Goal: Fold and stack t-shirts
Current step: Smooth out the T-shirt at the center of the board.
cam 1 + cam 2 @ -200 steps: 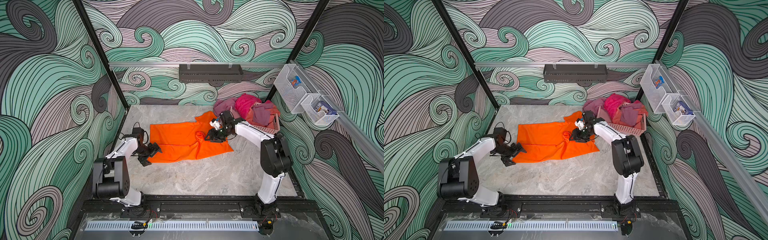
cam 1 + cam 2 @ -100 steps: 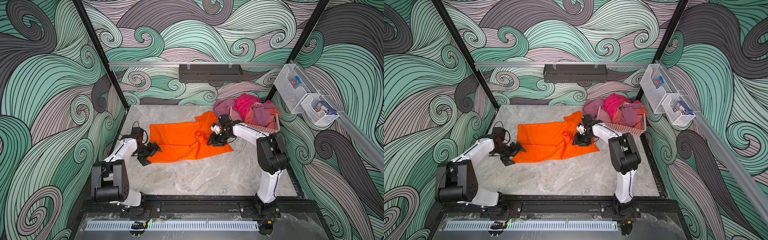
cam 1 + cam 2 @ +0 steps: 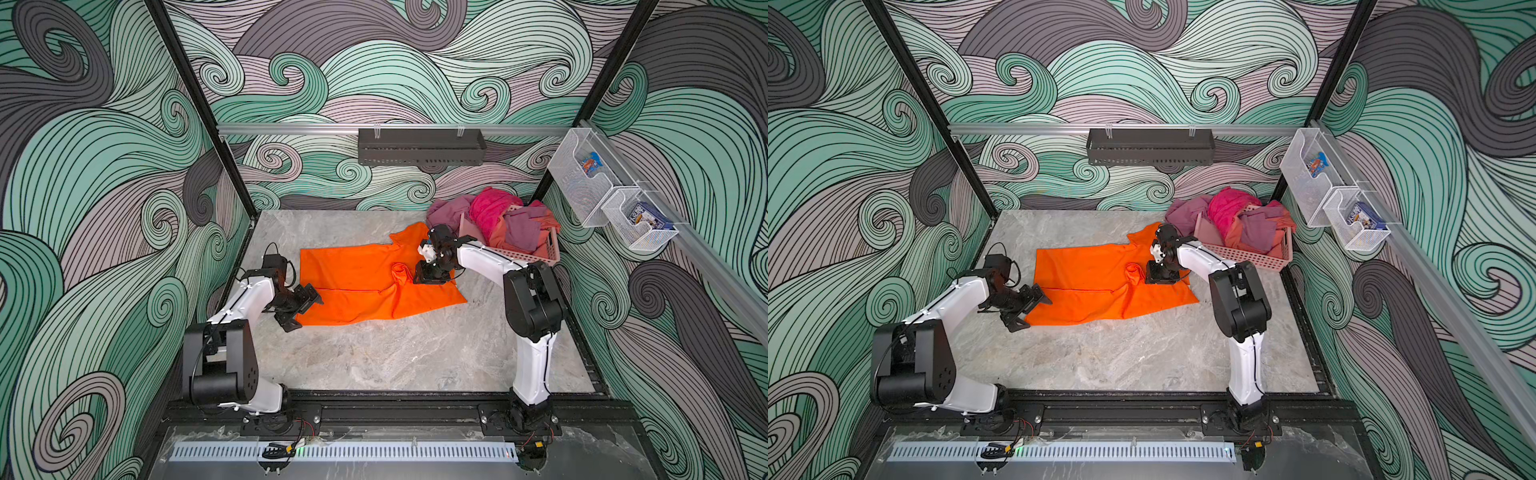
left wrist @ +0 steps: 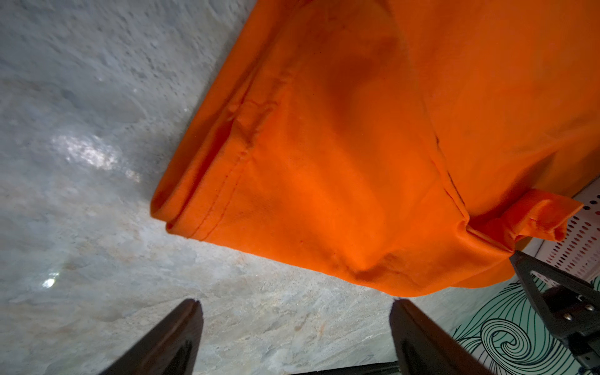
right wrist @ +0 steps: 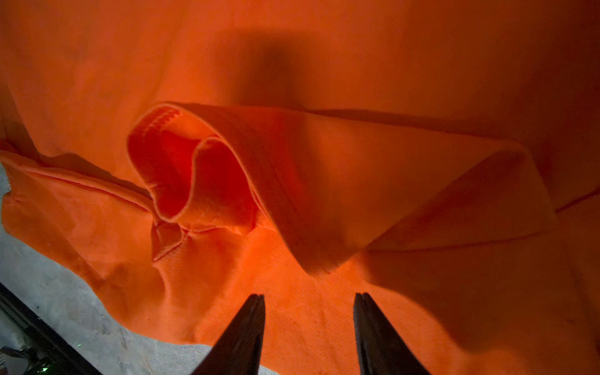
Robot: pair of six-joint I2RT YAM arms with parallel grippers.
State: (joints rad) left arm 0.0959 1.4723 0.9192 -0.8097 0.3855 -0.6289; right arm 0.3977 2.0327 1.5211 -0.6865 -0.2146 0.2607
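One bright orange t-shirt (image 3: 353,286) (image 3: 1088,286) lies spread on the marble table in both top views, with a rolled, raised fold (image 3: 399,272) (image 5: 201,181) near its right part. My left gripper (image 3: 305,309) (image 3: 1034,311) (image 4: 295,303) is low at the shirt's near left corner, open, with only bare table between its fingers. My right gripper (image 3: 426,276) (image 3: 1154,276) (image 5: 309,295) hovers over the cloth just right of the raised fold, jaws apart, gripping nothing.
A pink lattice basket (image 3: 536,257) (image 3: 1246,255) heaped with pink and mauve clothes (image 3: 498,216) stands at the back right, close behind my right arm. Clear wall bins (image 3: 582,183) hang on the right wall, and a black shelf (image 3: 419,147) on the back wall.
The right arm's elbow has swung a little to the left, and its jaws have narrowed slightly over the same part of the shirt. The left arm and the shirt have not moved.
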